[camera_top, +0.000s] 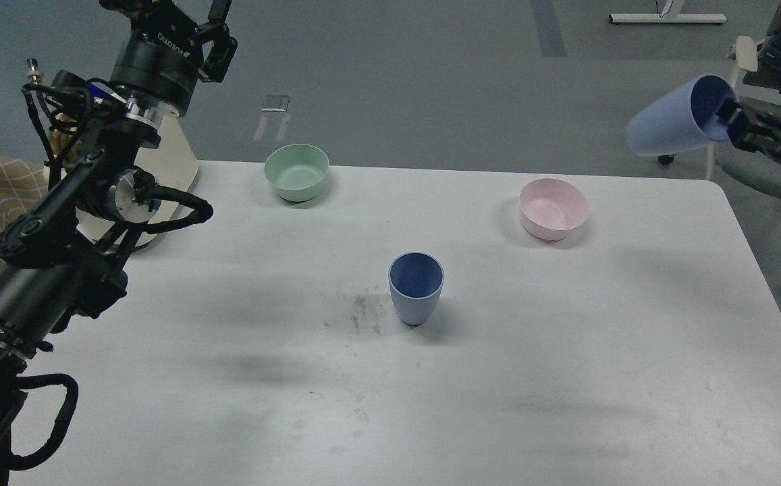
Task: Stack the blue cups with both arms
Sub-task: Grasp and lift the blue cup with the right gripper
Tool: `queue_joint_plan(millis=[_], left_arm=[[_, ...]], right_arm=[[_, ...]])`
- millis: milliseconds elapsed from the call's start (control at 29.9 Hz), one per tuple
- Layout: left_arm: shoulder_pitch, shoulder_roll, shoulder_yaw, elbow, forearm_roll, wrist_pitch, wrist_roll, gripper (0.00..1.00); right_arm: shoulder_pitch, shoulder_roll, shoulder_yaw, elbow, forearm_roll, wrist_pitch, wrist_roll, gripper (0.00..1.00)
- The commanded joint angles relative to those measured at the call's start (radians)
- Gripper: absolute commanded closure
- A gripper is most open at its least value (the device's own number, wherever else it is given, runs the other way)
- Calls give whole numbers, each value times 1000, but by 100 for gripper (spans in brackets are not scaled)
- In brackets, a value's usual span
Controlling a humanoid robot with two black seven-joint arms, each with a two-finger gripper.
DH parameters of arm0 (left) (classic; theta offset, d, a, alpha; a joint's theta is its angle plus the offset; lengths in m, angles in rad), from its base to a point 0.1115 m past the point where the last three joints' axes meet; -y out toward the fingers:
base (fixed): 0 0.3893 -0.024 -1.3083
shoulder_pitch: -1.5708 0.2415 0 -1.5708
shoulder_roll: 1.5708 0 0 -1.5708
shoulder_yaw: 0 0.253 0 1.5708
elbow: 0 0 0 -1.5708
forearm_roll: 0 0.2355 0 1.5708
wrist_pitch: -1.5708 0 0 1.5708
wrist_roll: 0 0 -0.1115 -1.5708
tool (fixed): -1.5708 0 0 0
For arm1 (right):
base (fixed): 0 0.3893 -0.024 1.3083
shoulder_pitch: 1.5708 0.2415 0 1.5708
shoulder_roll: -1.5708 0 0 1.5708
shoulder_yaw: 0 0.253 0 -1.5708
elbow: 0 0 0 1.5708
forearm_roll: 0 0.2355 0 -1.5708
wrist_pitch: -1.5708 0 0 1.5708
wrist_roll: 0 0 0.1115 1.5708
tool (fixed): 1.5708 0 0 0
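Over the table's far right edge, right gripper [728,120] pinches one blue cup's [674,125] rim, cup tilted sideways. Second cup [416,287] upright mid-table [566,378]. Left gripper [218,37] raised, fingers apart, empty.

White lettering on left arm's wrist [160,50], seemingly "ROBOTIQ", upside down, blurred
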Motion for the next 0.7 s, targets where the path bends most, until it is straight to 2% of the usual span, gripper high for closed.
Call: queue_joint_plan(millis=[0,67,201,334,468,669], left_arm=[[2,29,-1,3,-3,-11,19,2],[2,35,-1,13,-3,-14,58,2],[-5,40,2,33,8,-17,75,2],[-4,52,2,47,9,-60,96,2],[-1,66,2,47,8,-69,101,2],[-2,67,1,47,6,-69,101,2]], right_arm=[[112,65,-148,6,0,0,-5,100],[191,102,-244,6,-1,0,-5,100],[307,137,-363,2,-1,0,-7,100],[423,140,-507,5,-1,0,-7,100],[451,140,-582,5,-10,0,-8,100],[451,143,-666,29,-10,0,-42,100]])
